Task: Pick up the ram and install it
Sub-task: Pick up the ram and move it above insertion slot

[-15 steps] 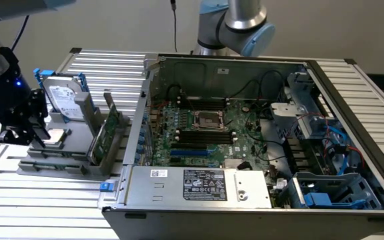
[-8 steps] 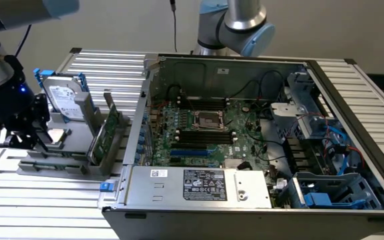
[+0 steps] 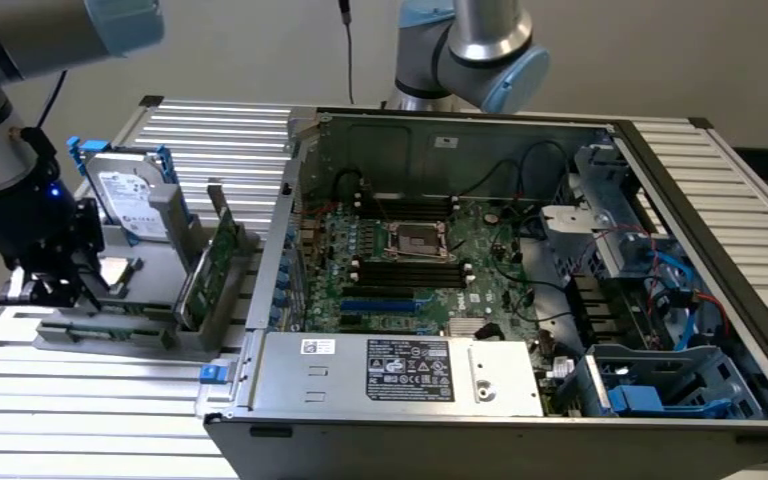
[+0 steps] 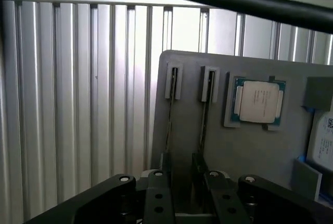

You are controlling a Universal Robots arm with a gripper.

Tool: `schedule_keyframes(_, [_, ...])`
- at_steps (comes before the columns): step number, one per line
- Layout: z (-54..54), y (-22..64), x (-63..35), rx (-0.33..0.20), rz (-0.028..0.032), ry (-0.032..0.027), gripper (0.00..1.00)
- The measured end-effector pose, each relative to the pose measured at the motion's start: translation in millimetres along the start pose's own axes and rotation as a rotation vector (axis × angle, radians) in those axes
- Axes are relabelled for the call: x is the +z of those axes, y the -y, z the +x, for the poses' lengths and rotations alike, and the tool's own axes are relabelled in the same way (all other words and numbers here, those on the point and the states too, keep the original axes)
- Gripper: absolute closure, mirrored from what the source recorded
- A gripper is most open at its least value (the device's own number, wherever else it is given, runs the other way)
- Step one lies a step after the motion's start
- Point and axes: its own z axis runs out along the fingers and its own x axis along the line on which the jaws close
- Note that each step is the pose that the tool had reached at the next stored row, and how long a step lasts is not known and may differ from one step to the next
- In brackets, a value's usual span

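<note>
barely, ram [image 4: 170, 112] edge-on near hand [image 4: 182, 165]

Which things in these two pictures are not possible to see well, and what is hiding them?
- Wrist view: the ram sticks stand edge-on in the grey holder, so their chips are hidden.
- Wrist view: the hard drive is cut off by the picture's edge.
- Exterior view: the gripper stands in front of the ram sticks.
- Exterior view: the latches of the motherboard's black slots are too small to judge.
</note>
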Motion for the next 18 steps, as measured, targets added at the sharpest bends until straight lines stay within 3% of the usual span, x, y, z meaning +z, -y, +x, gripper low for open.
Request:
schedule_keyframes(5, [0.8,-1.8,9.0,-0.013,-0.0004,0.0001,0.69])
schedule_keyframes(13, [9.0,-2.7,23.6,-0.026,-0.0086,0.0007,0.69])
schedule_keyframes(18, [11.5,-3.1,32.5,-0.028,-0.0098,0.0011,0.69])
